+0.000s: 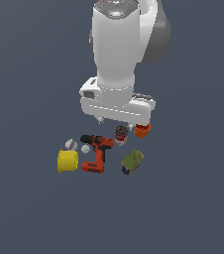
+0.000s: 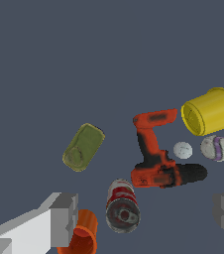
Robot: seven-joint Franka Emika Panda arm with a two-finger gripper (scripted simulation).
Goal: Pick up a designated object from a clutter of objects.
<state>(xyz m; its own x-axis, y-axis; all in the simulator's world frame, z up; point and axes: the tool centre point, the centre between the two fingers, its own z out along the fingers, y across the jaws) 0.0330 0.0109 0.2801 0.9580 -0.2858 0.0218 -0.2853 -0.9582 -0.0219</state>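
Right now your jaws are spread and empty above the red-labelled can (image 2: 122,207) and orange cup (image 2: 80,233); the tin (image 1: 133,162) lies apart, beside the drill (image 1: 96,152), leaving room to descend.

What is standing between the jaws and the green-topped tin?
The red-labelled can does. The tin lies apart from the others; the open gripper hangs above the red-labelled can, with the orange cup beside one finger.
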